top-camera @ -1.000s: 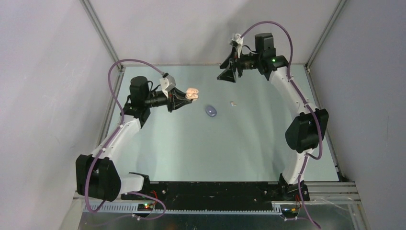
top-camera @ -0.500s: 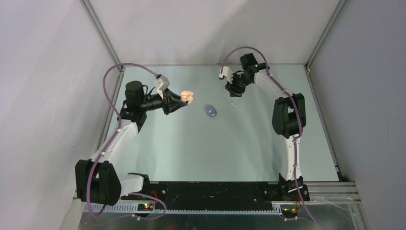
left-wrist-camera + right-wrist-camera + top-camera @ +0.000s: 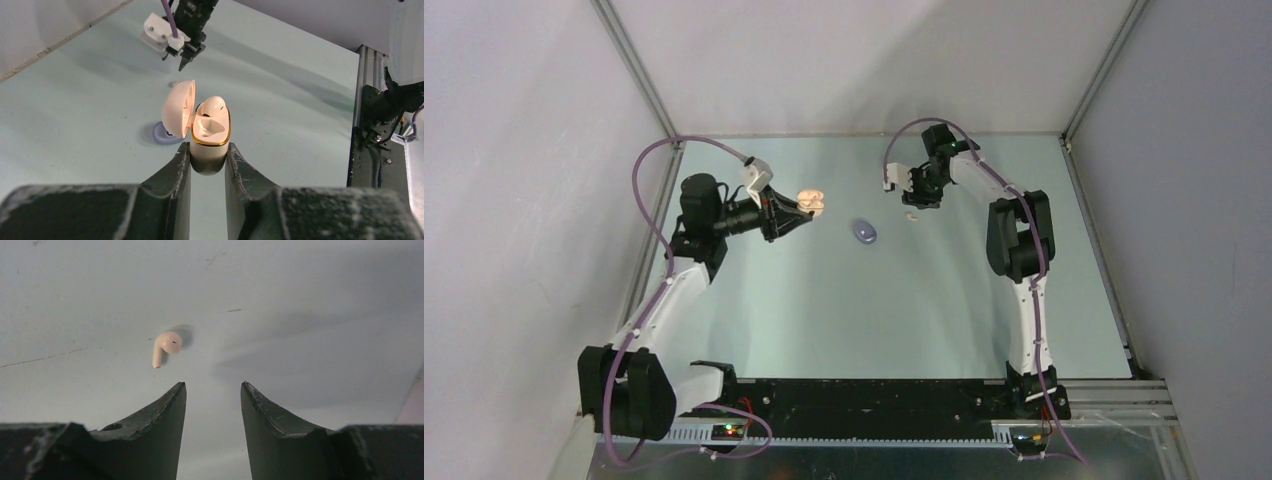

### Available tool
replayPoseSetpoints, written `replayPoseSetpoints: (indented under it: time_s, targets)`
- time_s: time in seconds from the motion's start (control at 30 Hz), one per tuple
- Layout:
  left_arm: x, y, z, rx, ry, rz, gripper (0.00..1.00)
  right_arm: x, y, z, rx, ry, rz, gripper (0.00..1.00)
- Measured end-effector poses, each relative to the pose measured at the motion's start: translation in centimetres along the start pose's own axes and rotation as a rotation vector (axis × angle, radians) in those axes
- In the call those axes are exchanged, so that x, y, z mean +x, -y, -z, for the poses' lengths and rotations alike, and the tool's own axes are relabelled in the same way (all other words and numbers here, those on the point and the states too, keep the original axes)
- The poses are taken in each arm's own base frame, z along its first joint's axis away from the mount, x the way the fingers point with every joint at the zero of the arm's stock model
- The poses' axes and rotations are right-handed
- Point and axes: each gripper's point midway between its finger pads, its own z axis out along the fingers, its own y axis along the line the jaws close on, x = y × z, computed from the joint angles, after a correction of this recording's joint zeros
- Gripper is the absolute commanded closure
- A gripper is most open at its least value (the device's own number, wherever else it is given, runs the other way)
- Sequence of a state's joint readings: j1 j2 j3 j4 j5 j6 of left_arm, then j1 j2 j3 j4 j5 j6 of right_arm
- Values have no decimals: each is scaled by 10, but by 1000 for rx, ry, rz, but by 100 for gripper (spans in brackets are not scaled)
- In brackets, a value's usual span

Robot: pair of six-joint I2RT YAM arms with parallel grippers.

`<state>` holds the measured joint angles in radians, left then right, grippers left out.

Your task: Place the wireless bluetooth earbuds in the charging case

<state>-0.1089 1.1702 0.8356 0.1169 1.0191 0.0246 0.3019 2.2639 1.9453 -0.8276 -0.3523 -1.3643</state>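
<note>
My left gripper is shut on a cream charging case with a gold rim, lid open, held above the table; it also shows in the top view. One cream earbud sits in the case. Another cream earbud lies loose on the table, also seen in the top view. My right gripper is open and empty, hovering just short of it; it also shows in the top view. A lilac case lies on the table between the arms. The lilac buds are not visible.
The lilac case lies just beyond the held case in the left wrist view. The right arm's gripper hangs further back. Grey enclosure walls and metal frame posts bound the table.
The right arm has swung down toward the loose cream earbud. The left arm has pulled slightly left with the case still held.
</note>
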Motion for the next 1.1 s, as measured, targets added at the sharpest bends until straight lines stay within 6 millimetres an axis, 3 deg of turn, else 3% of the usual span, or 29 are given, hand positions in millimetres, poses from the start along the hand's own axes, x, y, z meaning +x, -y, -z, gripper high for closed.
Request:
replayPoseSetpoints:
  time_s: [0.27, 0.83, 1.1]
  targets:
    - [2, 1, 2, -7, -10, 11, 100, 12, -20, -14, -81, -25, -3, 53]
    - [11, 1, 4, -20, -39, 31, 100, -7, -39, -26, -137, -20, 24, 54]
    - [16, 2, 4, -19, -54, 38, 100, 0, -45, -16, -177, 0, -8, 54]
